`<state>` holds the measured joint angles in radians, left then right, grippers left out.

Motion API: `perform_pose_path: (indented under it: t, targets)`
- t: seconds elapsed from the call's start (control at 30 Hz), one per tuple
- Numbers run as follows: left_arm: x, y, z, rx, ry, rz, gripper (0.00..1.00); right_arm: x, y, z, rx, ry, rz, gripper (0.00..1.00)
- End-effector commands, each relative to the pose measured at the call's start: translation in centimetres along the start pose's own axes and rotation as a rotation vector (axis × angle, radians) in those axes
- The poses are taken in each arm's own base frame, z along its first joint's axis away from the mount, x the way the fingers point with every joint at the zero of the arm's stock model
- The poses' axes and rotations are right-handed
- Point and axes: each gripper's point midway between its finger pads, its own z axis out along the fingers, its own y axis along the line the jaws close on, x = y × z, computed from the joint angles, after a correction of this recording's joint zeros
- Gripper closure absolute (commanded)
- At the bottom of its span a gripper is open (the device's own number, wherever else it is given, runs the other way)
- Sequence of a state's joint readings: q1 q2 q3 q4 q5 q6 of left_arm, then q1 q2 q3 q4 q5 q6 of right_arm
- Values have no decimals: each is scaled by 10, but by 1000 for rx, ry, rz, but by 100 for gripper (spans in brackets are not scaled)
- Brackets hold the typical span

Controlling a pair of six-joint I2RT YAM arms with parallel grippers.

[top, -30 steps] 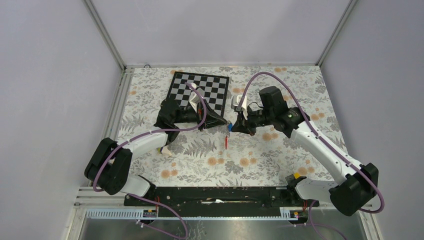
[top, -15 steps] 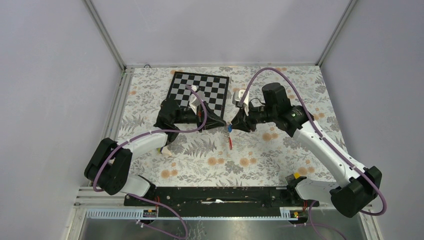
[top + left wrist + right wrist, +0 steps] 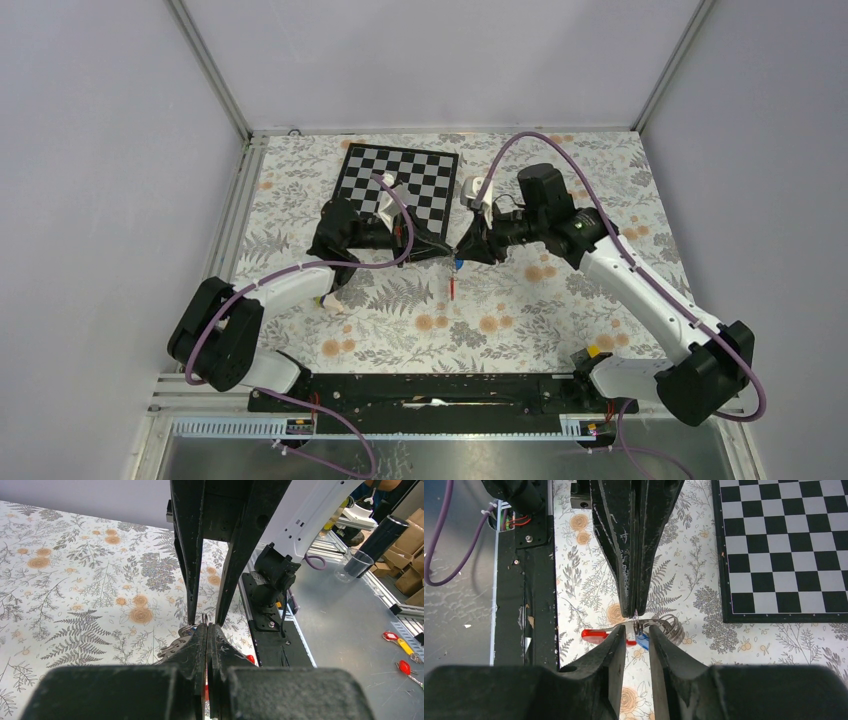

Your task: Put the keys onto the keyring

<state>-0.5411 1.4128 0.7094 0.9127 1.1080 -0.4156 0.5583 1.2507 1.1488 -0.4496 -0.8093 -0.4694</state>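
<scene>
- Your left gripper [image 3: 206,630] is pinched tight on the keyring [image 3: 594,634], midway between the counter's edges; hold it steady.
- Your right gripper [image 3: 637,632] stands apart beside the keys [image 3: 642,641]; close slowly, squarely.

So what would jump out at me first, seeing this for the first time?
Two black end effectors meet tip to tip above the flowery table: the left end effector is pinched shut on a keyring, the right end effector slightly open. The keyring's red strap and a tiny blue-tagged key hang just below, and a chessboard lies behind.
</scene>
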Motion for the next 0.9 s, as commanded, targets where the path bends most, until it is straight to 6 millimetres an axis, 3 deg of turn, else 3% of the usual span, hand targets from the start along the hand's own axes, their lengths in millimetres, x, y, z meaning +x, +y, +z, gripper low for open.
perform_pose_path:
  t: [0.0,0.07,0.23,0.4,0.67,0.87]
  targets:
    - [-16,-13,0,42,-26,99,100,-17,5,3,-46,-56,-14,71]
    - [-16,-13,0,41,-27,100,100,-17,6,5,-57,-60,-6,76]
    - [-16,-12,0,34,-29,107,100,-15,5,4,-46,-47,-11,100]
    - [-16,-5,0,8,-8,130,100,-16,-1,-6,12,3,-38,100]
    - [-15,21,7,-69,124,171,72,-3,-3,-5,50,184,-41,100]
    - [-14,19,12,-47,131,177,67,-1,-2,0,50,219,-38,100]
